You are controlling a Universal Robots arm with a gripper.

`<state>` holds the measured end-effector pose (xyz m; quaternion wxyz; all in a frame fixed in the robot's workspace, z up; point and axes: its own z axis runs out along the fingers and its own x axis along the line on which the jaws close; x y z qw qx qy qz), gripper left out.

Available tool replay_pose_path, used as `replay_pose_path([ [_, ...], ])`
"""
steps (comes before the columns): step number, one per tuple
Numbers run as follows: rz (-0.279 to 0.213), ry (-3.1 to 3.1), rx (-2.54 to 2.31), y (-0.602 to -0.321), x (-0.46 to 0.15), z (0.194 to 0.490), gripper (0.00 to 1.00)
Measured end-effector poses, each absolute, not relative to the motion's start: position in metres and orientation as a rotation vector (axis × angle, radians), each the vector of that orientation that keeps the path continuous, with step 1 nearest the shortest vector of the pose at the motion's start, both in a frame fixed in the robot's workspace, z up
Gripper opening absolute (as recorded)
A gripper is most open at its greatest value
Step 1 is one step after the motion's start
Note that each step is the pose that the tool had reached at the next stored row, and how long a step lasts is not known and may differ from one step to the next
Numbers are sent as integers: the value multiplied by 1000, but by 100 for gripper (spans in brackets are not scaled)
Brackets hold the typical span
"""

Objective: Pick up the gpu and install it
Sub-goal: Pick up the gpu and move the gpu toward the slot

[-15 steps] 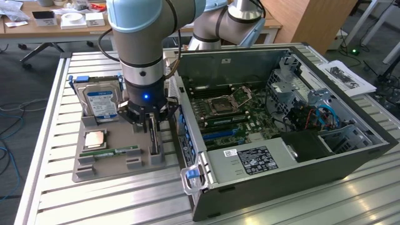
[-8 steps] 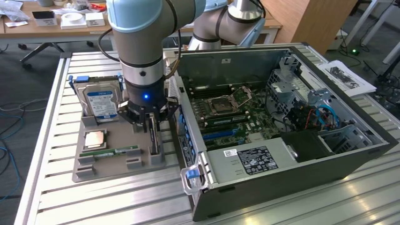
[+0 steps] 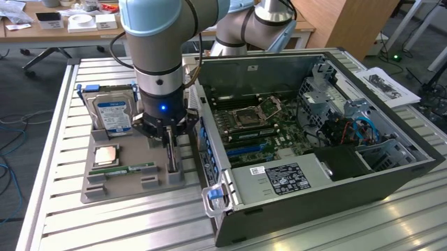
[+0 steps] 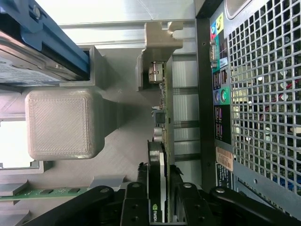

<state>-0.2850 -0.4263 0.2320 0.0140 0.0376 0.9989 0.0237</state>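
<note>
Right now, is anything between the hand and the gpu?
Nothing visible does. The hand is down over the gpu, which stands on edge in its slot on the gray tray, beside the open computer case.

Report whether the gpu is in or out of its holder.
In. The gpu stands on edge, its end slotted in the gray holder.

The gpu (image 3: 171, 159) is a thin, flat card. It stands up on its thin edge in a slot of a gray holder (image 3: 125, 188) on the table (image 3: 63, 219). It is just beside the open computer case (image 3: 328, 172). In the wrist view the gpu (image 4: 156, 179) is seen edge-on: a green board with small parts on it, and a black piece with a little green logo.
</note>
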Motion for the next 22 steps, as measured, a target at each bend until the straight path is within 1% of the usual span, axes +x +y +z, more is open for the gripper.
replay_pose_path([
  [1, 74, 3111, 117, -426, -285, 232, 27],
  [22, 75, 3113, 49, -426, -285, 232, 27],
])
